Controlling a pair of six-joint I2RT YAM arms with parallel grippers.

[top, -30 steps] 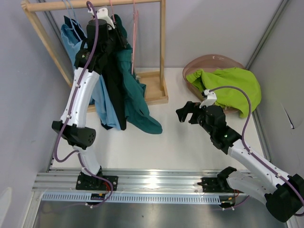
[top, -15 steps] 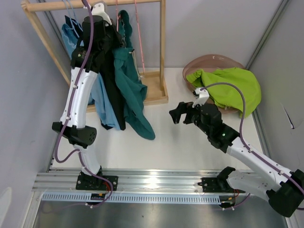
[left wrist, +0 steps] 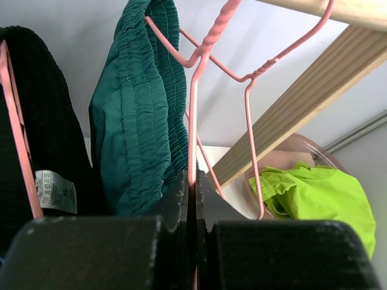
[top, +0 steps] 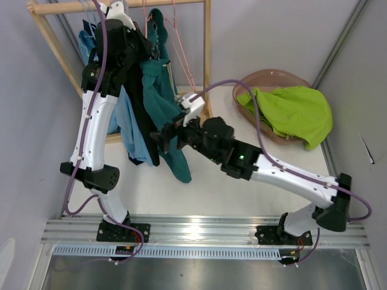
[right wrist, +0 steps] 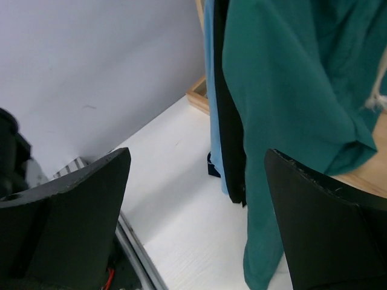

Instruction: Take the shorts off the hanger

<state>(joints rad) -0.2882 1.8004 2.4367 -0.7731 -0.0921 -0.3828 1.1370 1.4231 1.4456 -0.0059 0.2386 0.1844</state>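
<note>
Reaching up beside the top rail [top: 60,7] of the wooden rack [top: 207,54], which stands at the far left corner of the desk [top: 242,187], the left tool [left wrist: 193,181] has its fingers pressed together on the vertical wire of a pink hanger [left wrist: 193,121], just below the twisted neck. One limb of that hanger runs to the gathered waistband of the teal shorts [left wrist: 139,121], which hang from it directly beside the pinch point. The black shorts [left wrist: 42,109] hang next to the teal pair on the left of the wrist view, on a separate pink wire, with a white label [left wrist: 54,190] showing. In the top view the light blue shorts [top: 130,133] hang behind the black pair, partly covered by the left arm, and the navy shorts [top: 91,29] hang at the left end of the rail. The lime green shorts [top: 296,112] are off the rack and lie crumpled in a brown basket [top: 272,75] at the far right corner of the desk. The right tool [top: 162,138] is extended across the desk toward the rack, with its fingers [right wrist: 72,205] spread wide. It is level with the upper half of the hanging garments. The teal and black legs hang in front of its open gap; contact cannot be determined from these views.
</note>
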